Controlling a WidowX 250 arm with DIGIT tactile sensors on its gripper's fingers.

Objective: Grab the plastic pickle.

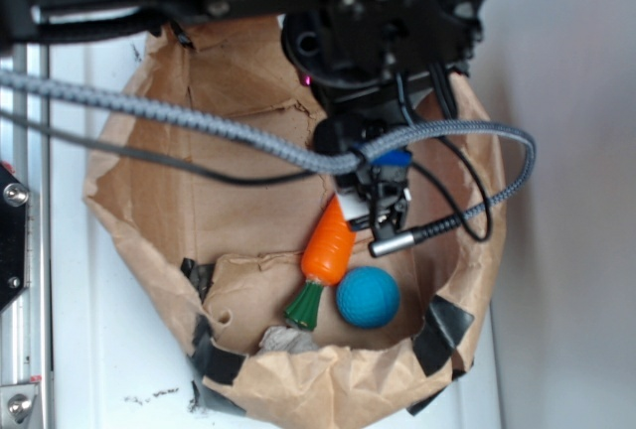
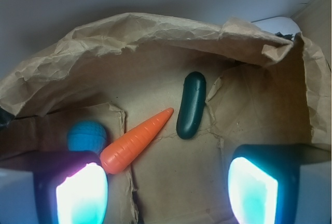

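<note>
Pickle: I see the plastic pickle [image 2: 191, 105] in the wrist view, lying flat on the brown paper floor of the bag [image 2: 155, 42], long axis running almost straight away from the camera with a slight lean. In the exterior view I can't find it — the arm hides that spot.

Neighbours: the carrot [image 2: 136, 141] lies slantwise to its left, tip close to the pickle's middle but not touching as far as I can tell. The blue ball [image 2: 86, 136] sits further left, beside the carrot's thick end.

Hand: my hand [image 2: 166, 193] is spread wide and empty — both fingers [image 2: 80, 195] show at the bottom corners of the wrist view with bare paper between them, and the pickle lies ahead of the gap, a little right of centre.

Handling, my guess: hollow plastic, so light and stiff; the glossy skin and rounded ends look slippery, and it may roll or squirt out under a pinch.

Where I'd grip: across the narrow width at mid-length, not at the domed ends, fingers either side of the long axis.

Risk: the carrot tip could get nudged by the left finger.
</note>
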